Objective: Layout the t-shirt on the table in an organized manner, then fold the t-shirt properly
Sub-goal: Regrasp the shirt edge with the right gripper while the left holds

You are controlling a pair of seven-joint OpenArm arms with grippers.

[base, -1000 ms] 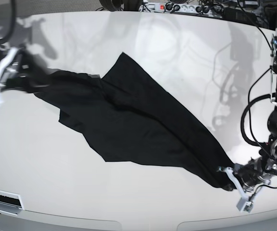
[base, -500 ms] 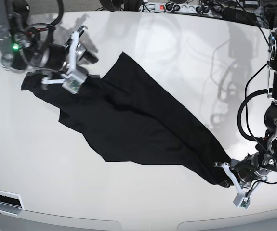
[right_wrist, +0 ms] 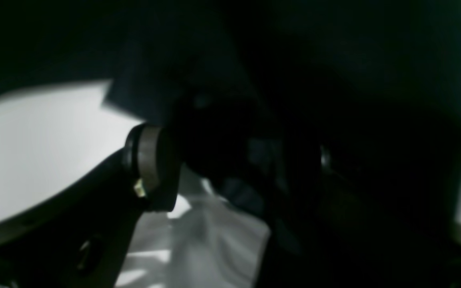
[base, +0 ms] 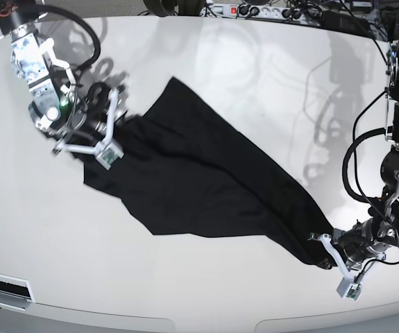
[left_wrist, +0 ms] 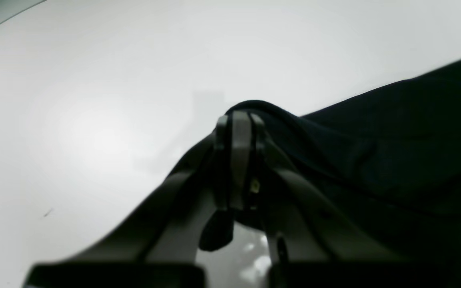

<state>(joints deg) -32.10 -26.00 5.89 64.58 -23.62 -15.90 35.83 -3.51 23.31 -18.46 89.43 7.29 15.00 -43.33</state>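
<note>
Left wrist: left gripper (left_wrist: 236, 132) fingers pressed together on a shirt (left_wrist: 374, 160) fold, table (left_wrist: 94, 100) bare beyond the tips. Right wrist: right gripper (right_wrist: 230, 160) fingers apart, dark cloth bunched between them. Base: right gripper (base: 105, 128) has swung inward onto the shirt (base: 199, 180) edge; the corner is still to be regrasped, then stretching can follow.

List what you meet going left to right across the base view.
Right gripper at the shirt's left end → t-shirt stretched diagonally over the table → left gripper, shut on the shirt's lower right corner.
</note>
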